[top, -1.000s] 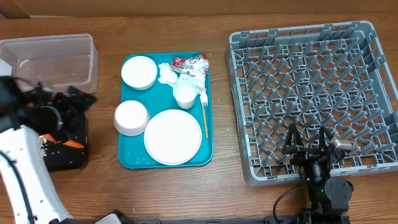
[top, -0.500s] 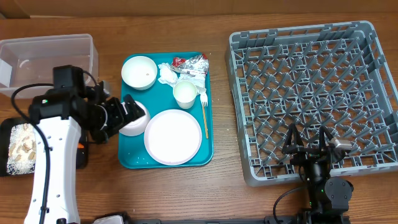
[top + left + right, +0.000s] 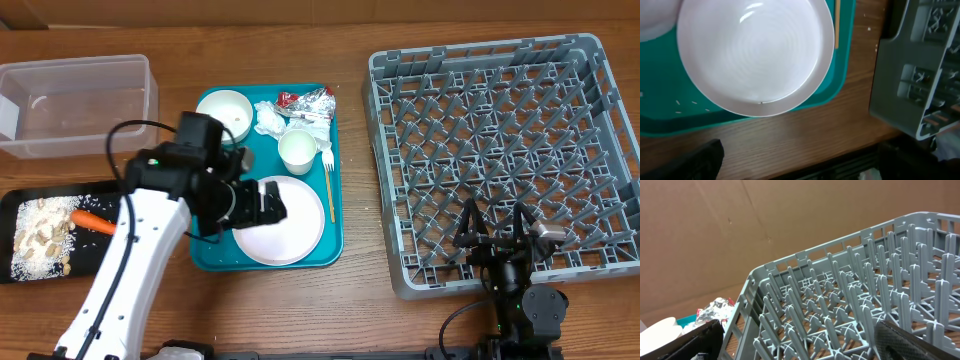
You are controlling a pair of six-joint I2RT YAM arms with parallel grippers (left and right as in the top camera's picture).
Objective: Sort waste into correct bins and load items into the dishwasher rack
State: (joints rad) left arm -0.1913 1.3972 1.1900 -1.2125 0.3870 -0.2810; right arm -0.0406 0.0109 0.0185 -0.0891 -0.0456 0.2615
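Note:
On the teal tray (image 3: 210, 255) lie a round white plate (image 3: 295, 225), a white bowl (image 3: 224, 115), a cup (image 3: 298, 150), a yellow-handled fork (image 3: 329, 185), napkins (image 3: 268, 118) and a foil wrapper (image 3: 310, 100). My left gripper (image 3: 268, 200) hovers open over the plate's left side with nothing in it. Its wrist view looks down on the plate (image 3: 755, 55), with a second bowl's edge (image 3: 652, 22) at the top left. The carrot (image 3: 95, 220) and beige food bits (image 3: 40, 235) lie in the black tray (image 3: 20, 200). My right gripper (image 3: 497, 235) rests open at the front edge of the rack (image 3: 505, 150).
The clear tub (image 3: 75, 105) stands at the back left and looks unfilled. The rack's near corner (image 3: 920, 75) sits to the right of the teal tray, with a strip of bare wood between them. Upright pegs (image 3: 865, 295) fill the right wrist view.
My left arm has swung right from the black tray to above the plate, covering the nearer bowl. The carrot and food bits now show in the black tray. The right arm is still.

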